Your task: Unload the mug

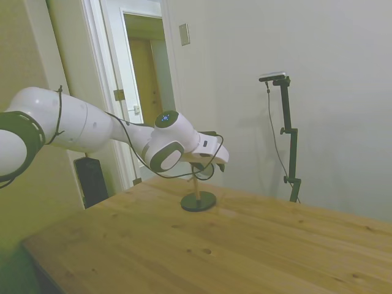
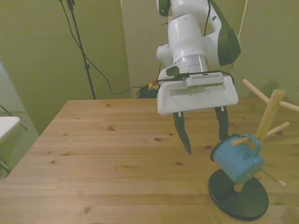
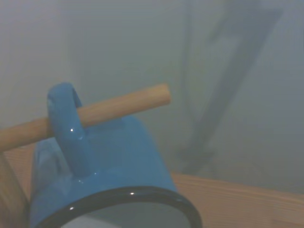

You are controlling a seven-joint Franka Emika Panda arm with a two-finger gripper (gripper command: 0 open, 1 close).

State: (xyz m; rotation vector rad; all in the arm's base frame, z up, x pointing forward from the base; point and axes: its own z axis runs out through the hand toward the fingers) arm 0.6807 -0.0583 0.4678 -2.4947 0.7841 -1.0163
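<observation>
A teal-blue mug hangs by its handle on a low peg of the wooden peg stand, tilted with its mouth toward the front view's left. The stand's round dark base rests at the front view's right on the table. My gripper is open and points down, just left of the mug in the front view, with one finger close above the mug's rim. The wrist view shows the mug from close by, with the peg through its handle. In the side view my gripper covers the mug above the stand base.
More pegs stick out from the stand's post above and beside the mug. The wooden table stretches wide toward the front view's left. A white object sits off the table's left edge.
</observation>
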